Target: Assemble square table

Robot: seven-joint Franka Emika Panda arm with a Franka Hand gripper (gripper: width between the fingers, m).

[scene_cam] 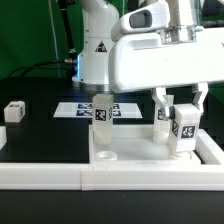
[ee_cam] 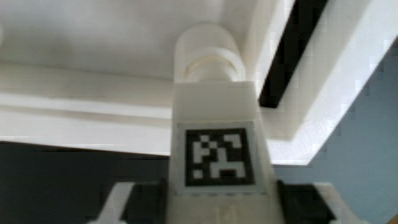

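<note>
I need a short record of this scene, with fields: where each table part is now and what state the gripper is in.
gripper: shut on the held leg
held leg: upright, at the tabletop's near corner on the exterior view's right; cannot tell if it is seated
tabletop: flat, behind the white rail, open socket near its front left
second leg: upright at the tabletop's far corner, exterior view's left
third leg: upright at the tabletop's far corner, exterior view's right
marker board: flat, behind the tabletop
</note>
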